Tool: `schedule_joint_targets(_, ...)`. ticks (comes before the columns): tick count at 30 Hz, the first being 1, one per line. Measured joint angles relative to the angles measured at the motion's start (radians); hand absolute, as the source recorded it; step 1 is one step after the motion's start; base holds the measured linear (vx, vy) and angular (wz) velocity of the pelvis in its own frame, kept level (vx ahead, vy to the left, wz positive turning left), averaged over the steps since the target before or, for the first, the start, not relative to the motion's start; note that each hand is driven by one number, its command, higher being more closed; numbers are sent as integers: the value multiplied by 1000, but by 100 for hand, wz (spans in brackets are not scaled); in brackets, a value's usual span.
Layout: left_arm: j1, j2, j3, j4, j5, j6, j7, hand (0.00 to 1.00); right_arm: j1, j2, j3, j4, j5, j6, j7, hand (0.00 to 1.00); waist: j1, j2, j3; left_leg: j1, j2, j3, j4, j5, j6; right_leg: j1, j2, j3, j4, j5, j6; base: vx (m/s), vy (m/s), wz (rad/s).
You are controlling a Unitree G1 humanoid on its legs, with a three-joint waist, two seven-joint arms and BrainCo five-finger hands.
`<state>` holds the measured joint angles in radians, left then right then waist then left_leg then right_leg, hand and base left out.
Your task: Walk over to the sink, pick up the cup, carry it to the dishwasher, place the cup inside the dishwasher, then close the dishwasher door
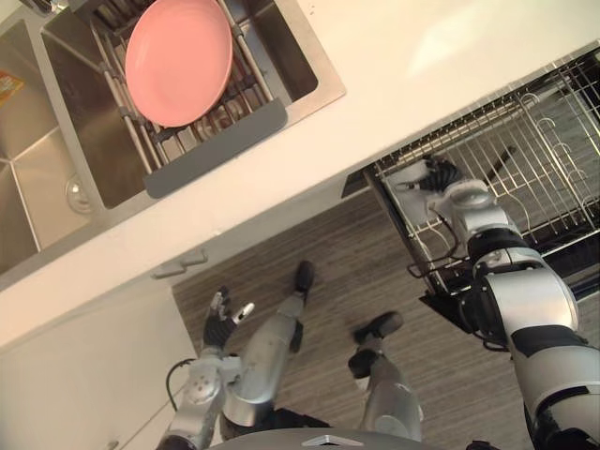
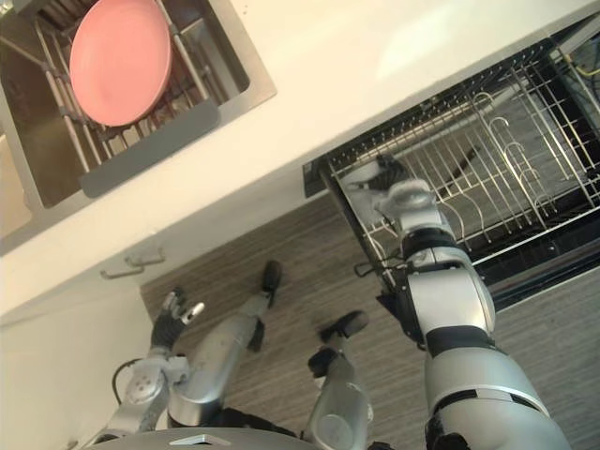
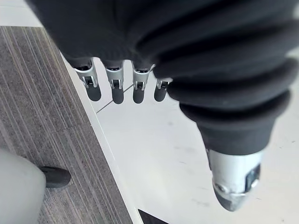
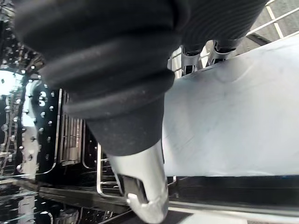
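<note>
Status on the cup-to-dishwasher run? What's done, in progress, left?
Done: the cup is out of the sink and at the dishwasher rack. In hand: the right hand appears to hold it between thumb and fingers over the rack; the left hand hangs open by the cabinet. Left: set the cup down, let go, shut the dishwasher.

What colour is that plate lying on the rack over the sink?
Plain pink, with no pattern. The plate shows best in the left eye view.
</note>
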<state>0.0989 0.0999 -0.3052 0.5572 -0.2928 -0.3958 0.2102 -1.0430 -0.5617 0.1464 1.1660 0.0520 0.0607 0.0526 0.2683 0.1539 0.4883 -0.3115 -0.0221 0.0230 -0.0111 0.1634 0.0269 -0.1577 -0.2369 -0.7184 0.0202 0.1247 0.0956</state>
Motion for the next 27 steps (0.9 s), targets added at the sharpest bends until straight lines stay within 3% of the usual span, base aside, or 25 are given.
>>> schedule_joint_targets(6,15,8,68,-4,3,33,-6,0,70,0,-2,-275,46,-52,2,0,-22,-55,31,68,12,10,-32,5,-5,47,11,14,0,-7,-6,4,-50,-8)
schedule_joint_targets(10,22,22,136,13,16,64,-4,0,216,20,-21,-466,78,-60,2,0,-43,-95,28,122,22,20,-65,14,-14,82,22,22,-1,-16,-8,14,-69,-8)
schedule_joint_targets(14,55,38,218,53,24,71,0,0,404,138,-124,-719,79,-103,-1,0,-77,-169,-32,150,36,50,-67,2,-26,98,36,53,-17,-18,-8,41,-84,-22)
schedule_joint_targets(17,80,38,268,114,21,83,-14,0,573,217,-188,-887,78,-136,-14,0,-99,-204,-108,184,39,60,-67,-24,-35,133,47,68,-41,-20,-5,84,-69,-16)
schedule_joint_targets(21,139,10,359,212,-13,98,-62,0,812,352,-239,-1114,116,-227,1,0,-129,-222,-203,233,41,65,-72,-54,-41,185,57,77,-70,-26,3,106,-54,-13)
schedule_joint_targets(24,187,-13,426,261,-20,102,-72,0,929,426,-249,-1213,240,-312,85,0,-142,-222,-249,269,43,65,-72,-69,-48,222,62,79,-77,-36,10,75,-19,-6)
schedule_joint_targets(27,210,-31,457,303,-19,101,-72,0,936,447,-245,-1237,314,-344,172,0,-141,-219,-278,305,47,61,-72,-74,-50,261,67,79,-79,-46,10,67,-14,-1)
